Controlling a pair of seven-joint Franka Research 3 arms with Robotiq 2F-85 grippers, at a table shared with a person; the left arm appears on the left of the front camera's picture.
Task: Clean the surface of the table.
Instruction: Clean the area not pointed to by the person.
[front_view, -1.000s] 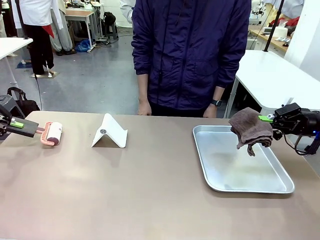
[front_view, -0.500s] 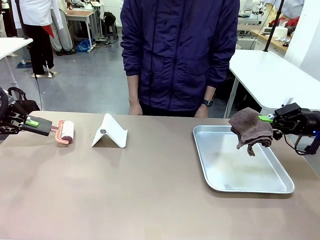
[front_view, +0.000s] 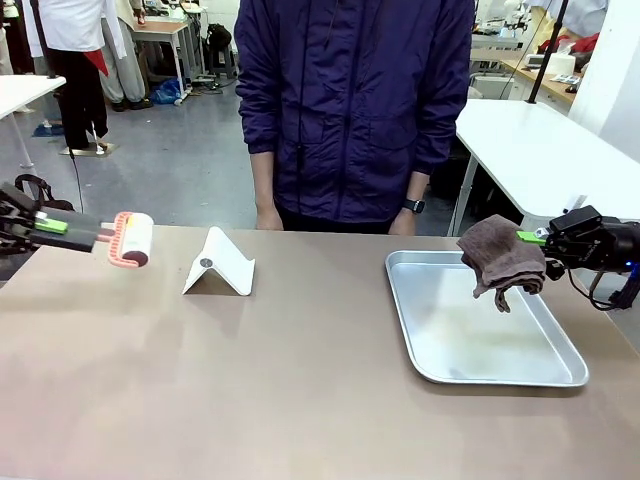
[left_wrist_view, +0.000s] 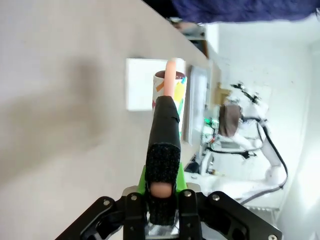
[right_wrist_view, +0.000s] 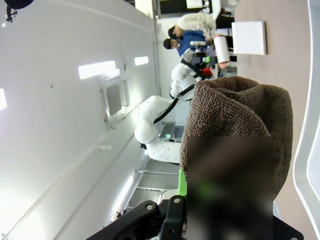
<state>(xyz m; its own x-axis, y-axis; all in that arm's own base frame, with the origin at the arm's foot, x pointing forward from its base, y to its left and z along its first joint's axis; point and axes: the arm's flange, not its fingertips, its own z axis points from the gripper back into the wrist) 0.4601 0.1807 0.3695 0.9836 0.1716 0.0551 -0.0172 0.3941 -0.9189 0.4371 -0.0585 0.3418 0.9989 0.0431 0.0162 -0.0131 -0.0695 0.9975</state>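
Observation:
The taupe-brown table (front_view: 300, 380) spans the front view. At its far left, my left gripper (front_view: 50, 228) is shut on the pink handle of a pink-and-white lint roller (front_view: 133, 240), held level just over the top. The left wrist view shows that gripper (left_wrist_view: 162, 187) clamped on the handle, with the roller head (left_wrist_view: 170, 92) pointing away over the table (left_wrist_view: 60, 100). At the right, my right gripper (front_view: 530, 240) is shut on a brown cloth (front_view: 500, 258) that hangs over the silver tray (front_view: 560, 372). The cloth (right_wrist_view: 235, 115) hides the right fingertips.
A folded white stand (front_view: 220, 265) sits on the table between roller and tray. A person in a dark purple jacket (front_view: 355, 110) stands at the far edge with hands down. A white-topped table (front_view: 540, 150) lies beyond the right side.
My left gripper carried the lint roller rightward and lifted it slightly. The person shifted a little to the left. The right arm and cloth stayed still.

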